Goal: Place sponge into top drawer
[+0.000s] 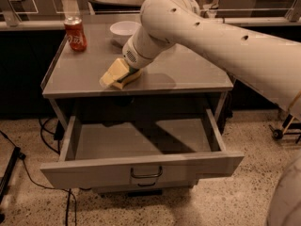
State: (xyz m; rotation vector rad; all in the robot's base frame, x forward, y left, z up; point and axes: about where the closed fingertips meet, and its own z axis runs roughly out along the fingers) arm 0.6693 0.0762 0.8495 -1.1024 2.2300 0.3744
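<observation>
Camera view: the arm is reaching in from the right over the tabletop (pixel 188 74).
Pincer (pixel 130 70): is open at the sponge's green end, near the front edge.
Sponge (pixel 115 74): is tilting, yellow foam facing front-left.
Top drawer (pixel 141 171): is standing pulled open under the front edge.
Soda can (pixel 75 33): is standing by the back-left corner.

Grey metal tabletop (pixel 188 74) of a cabinet standing on a speckled terrazzo floor (pixel 225 206). Beyond the tabletop's back edge, a long counter (pixel 28 25) runs above dark panels. Black cables (pixel 68 210) trail over the floor below the front left corner. A castor wheel (pixel 277 134) sits past the right edge. Light dim, warm. Pincer (pixel 128 72) near the front edge, left of centre.
</observation>
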